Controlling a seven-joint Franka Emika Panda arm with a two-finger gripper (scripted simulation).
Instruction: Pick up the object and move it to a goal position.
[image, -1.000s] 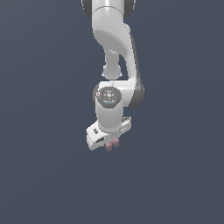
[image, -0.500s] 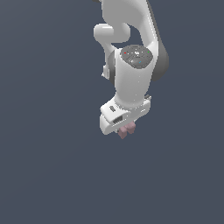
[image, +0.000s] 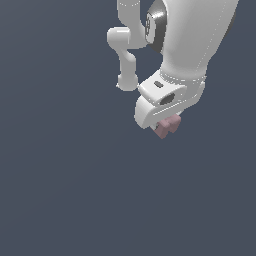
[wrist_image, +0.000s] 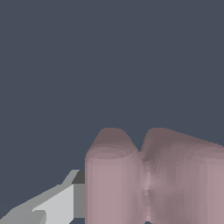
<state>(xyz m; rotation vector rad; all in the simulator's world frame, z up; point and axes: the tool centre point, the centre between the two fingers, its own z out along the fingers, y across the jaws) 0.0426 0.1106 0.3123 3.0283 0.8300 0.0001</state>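
The object (image: 168, 126) is a small dusty-pink notched block that sticks out below the white hand of the arm. My gripper (image: 166, 123) is shut on it, and the hand hides most of the fingers in the exterior view. The arm reaches down from the top of the exterior view, right of centre. In the wrist view the object (wrist_image: 153, 179) fills the lower part of the picture as two rounded pink lobes with a groove between them. One grey finger (wrist_image: 52, 203) shows pressed against its side. No goal marker is visible.
A uniform dark grey-blue background surrounds the arm in both views. No other object, edge or container shows.
The arm has swung toward the exterior view's right and upward and looms larger, carrying the pink object with it. The grip has stayed shut.
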